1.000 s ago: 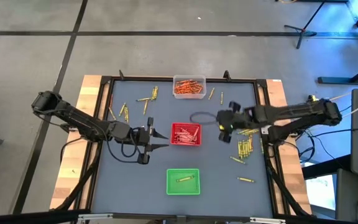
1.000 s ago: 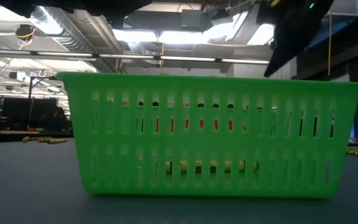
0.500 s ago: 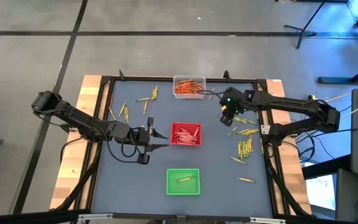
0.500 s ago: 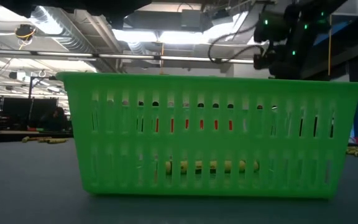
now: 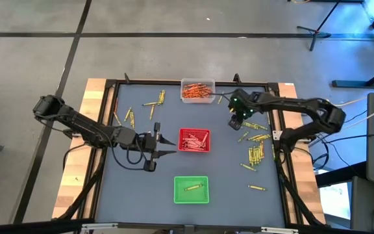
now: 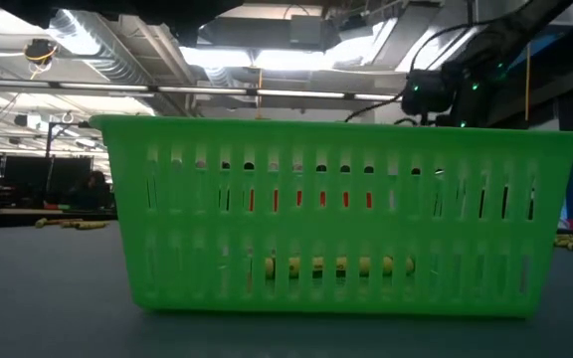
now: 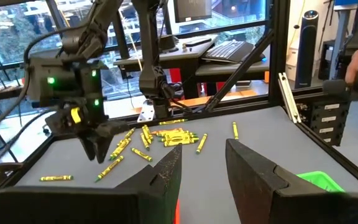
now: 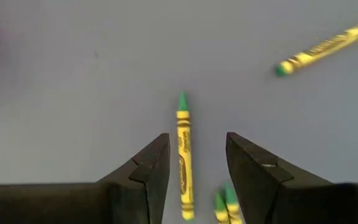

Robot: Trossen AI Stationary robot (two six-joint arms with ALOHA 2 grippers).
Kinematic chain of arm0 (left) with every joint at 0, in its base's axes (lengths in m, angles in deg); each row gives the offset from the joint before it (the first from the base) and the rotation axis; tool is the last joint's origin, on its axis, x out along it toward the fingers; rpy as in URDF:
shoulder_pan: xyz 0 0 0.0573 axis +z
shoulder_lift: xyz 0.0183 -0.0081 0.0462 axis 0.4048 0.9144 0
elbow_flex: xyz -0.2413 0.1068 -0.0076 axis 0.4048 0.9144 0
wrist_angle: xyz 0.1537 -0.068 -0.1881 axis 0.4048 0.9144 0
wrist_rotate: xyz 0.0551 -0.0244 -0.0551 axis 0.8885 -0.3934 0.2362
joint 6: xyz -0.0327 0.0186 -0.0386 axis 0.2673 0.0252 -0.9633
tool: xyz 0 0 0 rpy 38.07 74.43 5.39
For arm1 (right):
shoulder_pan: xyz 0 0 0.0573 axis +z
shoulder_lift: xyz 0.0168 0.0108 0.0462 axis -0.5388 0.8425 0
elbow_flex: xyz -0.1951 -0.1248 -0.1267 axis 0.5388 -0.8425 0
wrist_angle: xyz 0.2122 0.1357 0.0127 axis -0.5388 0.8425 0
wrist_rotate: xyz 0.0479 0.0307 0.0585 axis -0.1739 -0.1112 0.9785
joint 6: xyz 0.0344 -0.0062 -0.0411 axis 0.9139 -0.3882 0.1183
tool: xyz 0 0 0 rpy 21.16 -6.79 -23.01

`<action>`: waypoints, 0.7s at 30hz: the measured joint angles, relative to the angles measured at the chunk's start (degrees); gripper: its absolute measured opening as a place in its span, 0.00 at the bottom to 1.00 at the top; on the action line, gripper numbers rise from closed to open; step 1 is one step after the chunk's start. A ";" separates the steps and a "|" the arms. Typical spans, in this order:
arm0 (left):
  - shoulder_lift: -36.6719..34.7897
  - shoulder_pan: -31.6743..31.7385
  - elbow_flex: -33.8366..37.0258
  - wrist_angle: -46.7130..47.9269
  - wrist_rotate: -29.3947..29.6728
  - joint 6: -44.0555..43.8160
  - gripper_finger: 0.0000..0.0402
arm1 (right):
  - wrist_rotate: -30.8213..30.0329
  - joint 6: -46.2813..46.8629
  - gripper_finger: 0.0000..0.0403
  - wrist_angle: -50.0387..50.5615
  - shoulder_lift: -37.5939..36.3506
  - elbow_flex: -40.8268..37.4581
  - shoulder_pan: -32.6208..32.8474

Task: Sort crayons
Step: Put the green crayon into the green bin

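Right gripper (image 8: pixel 194 165), fingers parted and empty, hovers with 1 yellow-green crayon (image 8: pixel 184 155) lying between them, apparently untouched

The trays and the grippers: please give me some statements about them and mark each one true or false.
1. The green tray holds a crayon. True.
2. The right gripper is shut on a red crayon. False: its jaws stand open above a green crayon lying on the table, and nothing is held.
3. The clear tray at the table's far edge holds orange crayons. True.
4. The left gripper is inside the green tray. False: it sits just left of the red tray.
5. The red tray is empty. False: red crayons lie in it.
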 joint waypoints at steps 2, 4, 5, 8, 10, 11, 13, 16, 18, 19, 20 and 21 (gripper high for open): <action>0.00 0.00 0.00 0.02 0.00 0.00 0.27 | 0.19 -0.33 0.39 -0.87 2.42 0.00 0.04; 0.00 0.00 0.00 0.02 0.00 -0.02 0.27 | 0.22 -0.35 0.39 -1.22 4.81 0.00 0.00; 0.00 0.00 0.00 0.02 0.00 0.00 0.27 | 0.22 -0.37 0.39 -1.38 5.89 0.00 0.00; 0.00 0.00 0.00 0.02 0.00 -0.02 0.27 | 0.33 -0.56 0.39 -1.79 8.47 0.00 0.00; 0.00 0.00 -0.01 0.04 0.00 -0.02 0.27 | 0.31 -0.70 0.38 -1.88 9.40 0.22 0.00; 0.00 0.00 0.00 0.02 0.00 -0.02 0.27 | 0.31 -0.74 0.38 -1.88 9.75 0.30 0.00; 0.00 0.00 0.00 0.02 0.00 -0.02 0.27 | 0.28 -0.81 0.35 -1.88 10.12 0.33 0.00; 0.00 -0.01 0.00 -0.06 0.00 -0.02 0.27 | 0.34 -1.82 0.25 -2.10 10.15 0.28 0.00; 0.00 0.00 0.00 -0.07 0.00 -0.02 0.27 | 0.34 -2.09 0.17 -2.27 10.18 0.24 0.02; 0.00 -0.01 0.00 -0.09 0.00 -0.02 0.27 | 0.35 -2.37 0.13 -2.39 10.19 0.22 0.02; 0.00 -0.01 0.00 -0.08 0.00 -0.02 0.27 | 0.38 -3.01 0.08 -2.47 10.19 0.22 0.02; 0.00 -0.01 -0.01 -0.09 0.00 -0.02 0.27 | 0.38 -3.38 0.05 -2.54 10.22 0.20 0.04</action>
